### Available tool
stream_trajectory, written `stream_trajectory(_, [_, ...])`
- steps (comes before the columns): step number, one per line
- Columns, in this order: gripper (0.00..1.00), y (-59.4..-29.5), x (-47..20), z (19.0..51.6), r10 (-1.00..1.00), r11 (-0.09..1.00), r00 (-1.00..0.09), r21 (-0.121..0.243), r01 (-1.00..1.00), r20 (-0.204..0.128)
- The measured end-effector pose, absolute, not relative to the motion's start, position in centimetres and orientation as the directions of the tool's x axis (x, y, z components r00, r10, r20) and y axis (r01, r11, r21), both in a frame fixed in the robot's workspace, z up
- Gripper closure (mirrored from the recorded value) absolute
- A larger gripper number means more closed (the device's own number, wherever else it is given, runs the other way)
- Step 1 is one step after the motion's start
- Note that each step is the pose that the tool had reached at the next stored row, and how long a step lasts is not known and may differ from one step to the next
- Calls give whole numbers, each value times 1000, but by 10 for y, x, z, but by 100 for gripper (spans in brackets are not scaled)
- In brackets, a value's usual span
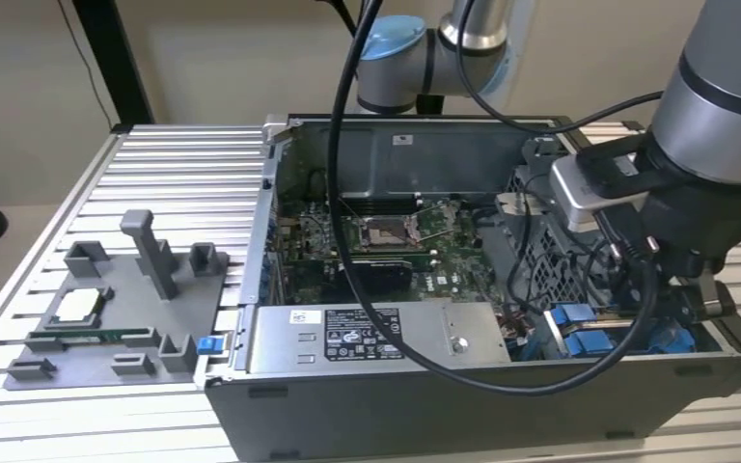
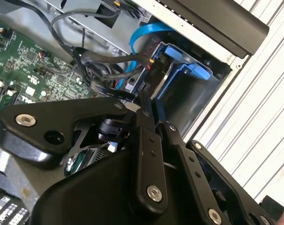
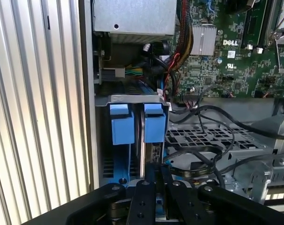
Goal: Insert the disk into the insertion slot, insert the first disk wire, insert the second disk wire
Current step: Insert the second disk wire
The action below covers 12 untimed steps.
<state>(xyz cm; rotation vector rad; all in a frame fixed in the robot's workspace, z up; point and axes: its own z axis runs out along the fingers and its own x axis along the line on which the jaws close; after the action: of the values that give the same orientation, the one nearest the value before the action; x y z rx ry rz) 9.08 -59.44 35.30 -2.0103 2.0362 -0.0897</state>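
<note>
One tool (image 3: 153, 171), fingers together, above insertion slot (image 3: 132, 154); two blue tabs (image 3: 122, 123); one motherboard (image 1: 370, 241).

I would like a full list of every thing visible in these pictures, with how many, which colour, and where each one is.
computer case: one, grey, open, on the table.
motherboard: one, green, on the case floor.
power-supply box: one, grey with labels, along the case's near wall.
insertion slot: one, grey metal with two blue tabs, in the case corner at the exterior view's right.
cables: several, black, plus one flat blue, beside the slot.
fixture tray: one, grey, on the table at the exterior view's left.
table: one, ribbed aluminium.
gripper: one, black, fingers close together over the slot.
arm: one, grey.
</note>
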Motion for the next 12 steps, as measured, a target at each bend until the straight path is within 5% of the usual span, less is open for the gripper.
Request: stream_trajectory(12, [100,-591,87,340,-988,31,14,-291,-956,-152])
